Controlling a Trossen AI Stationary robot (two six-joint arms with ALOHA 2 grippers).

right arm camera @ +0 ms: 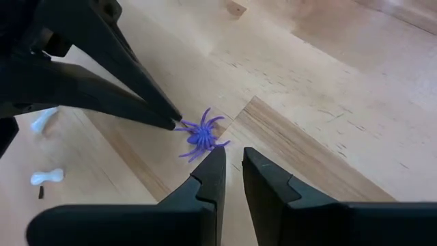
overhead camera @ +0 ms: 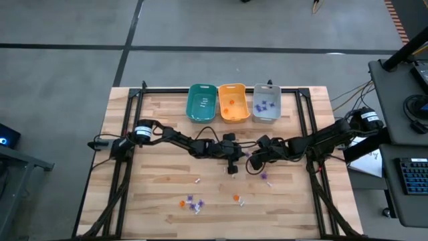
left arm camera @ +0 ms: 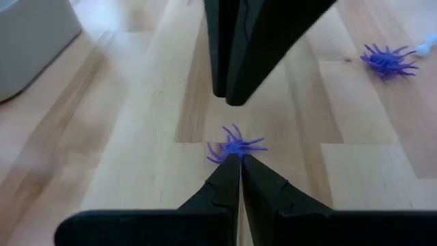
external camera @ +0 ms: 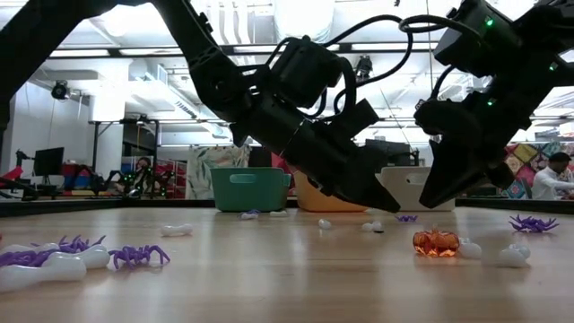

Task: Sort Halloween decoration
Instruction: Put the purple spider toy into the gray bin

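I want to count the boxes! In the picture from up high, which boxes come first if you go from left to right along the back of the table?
teal bin → orange bin → grey bin

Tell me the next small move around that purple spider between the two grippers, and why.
Probably close the right gripper on the purple spider. The left gripper's shut tips touch the spider on the bare table, gripping nothing; the right gripper hovers beside it, slightly open and empty.
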